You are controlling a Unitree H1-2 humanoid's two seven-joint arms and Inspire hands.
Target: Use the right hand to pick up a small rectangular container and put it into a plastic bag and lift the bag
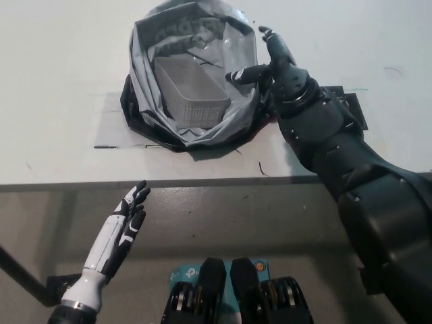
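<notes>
A small grey perforated rectangular container (190, 94) lies inside the open grey plastic bag (145, 74) at the table's far middle. My black right hand (270, 61) is at the bag's right rim, fingers spread and open, one finger reaching over the rim's edge. It holds nothing. My white left hand (125, 226) rests open below the table's front edge at the lower left.
The bag sits on the white table (61, 81). A dark flat piece (354, 108) shows beside my right forearm. The table's front edge (169, 182) runs across the picture's middle.
</notes>
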